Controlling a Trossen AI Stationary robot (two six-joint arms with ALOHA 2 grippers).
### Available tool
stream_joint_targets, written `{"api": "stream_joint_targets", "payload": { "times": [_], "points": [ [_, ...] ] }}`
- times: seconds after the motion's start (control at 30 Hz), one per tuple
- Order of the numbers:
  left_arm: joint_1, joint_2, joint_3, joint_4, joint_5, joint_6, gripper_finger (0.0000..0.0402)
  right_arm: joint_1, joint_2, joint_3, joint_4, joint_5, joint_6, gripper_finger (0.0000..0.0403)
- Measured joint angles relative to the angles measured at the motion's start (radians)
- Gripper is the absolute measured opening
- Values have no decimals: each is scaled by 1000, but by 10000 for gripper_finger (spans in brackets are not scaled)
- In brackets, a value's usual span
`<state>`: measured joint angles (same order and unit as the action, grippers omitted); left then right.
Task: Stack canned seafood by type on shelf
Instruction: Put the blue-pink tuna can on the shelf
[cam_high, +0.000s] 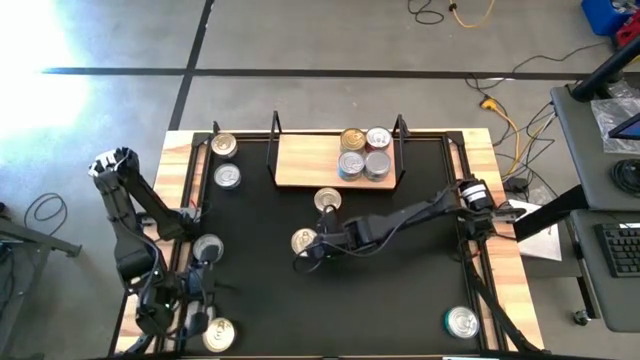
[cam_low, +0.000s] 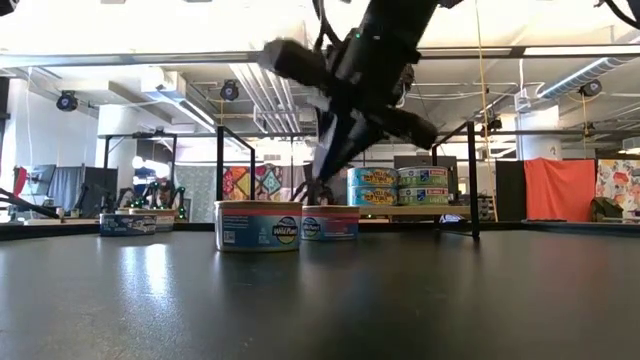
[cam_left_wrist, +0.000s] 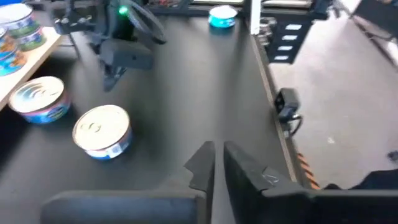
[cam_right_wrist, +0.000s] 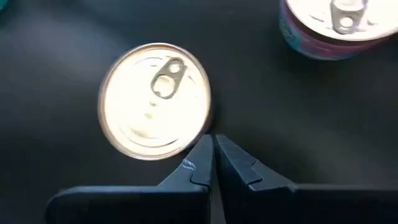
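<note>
At least six tins (cam_high: 364, 153) are stacked on the shelf (cam_high: 305, 160) at upper centre; about seven others lie loose on the worktop (cam_high: 400, 290), so most remains. The right end effector (cam_high: 303, 252), pinched shut and empty, hangs just beside a gold-lidded tin (cam_right_wrist: 154, 99) mid-frame. The left end effector (cam_left_wrist: 215, 163), also closed, waits lower left.

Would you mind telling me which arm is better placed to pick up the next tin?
The right: its shut claw hovers beside a loose tin mid-table, while the left claw waits nearer the front.

At least six tins (cam_high: 364, 153) upright on shelf (cam_high: 305, 160)
</note>
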<state>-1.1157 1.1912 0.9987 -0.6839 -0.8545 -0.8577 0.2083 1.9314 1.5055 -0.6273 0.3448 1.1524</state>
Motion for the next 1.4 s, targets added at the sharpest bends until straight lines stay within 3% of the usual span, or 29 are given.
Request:
{"api": "stream_joint_targets", "payload": {
  "times": [0.17,0.23,0.33,0.43,0.6,1.0,1.4],
  "points": [
    [6,0,-99,30,-25,-86,66,-28,38,-59,70,1,134,9],
    [8,0,-145,56,-26,-147,83,-29,59,-64,167,3,109,9],
    [8,-1,-217,97,-21,-245,107,-11,79,-59,302,-93,60,9],
    [8,-1,-287,171,-18,-303,132,15,85,-58,317,-118,72,9],
    [8,0,-387,287,-17,-306,184,36,80,-59,316,-100,79,9],
    [39,-1,-533,285,-17,-341,334,46,79,-59,319,-100,62,9],
    [159,0,-586,282,132,-267,389,40,78,-58,326,-100,60,9]
  ]
}}
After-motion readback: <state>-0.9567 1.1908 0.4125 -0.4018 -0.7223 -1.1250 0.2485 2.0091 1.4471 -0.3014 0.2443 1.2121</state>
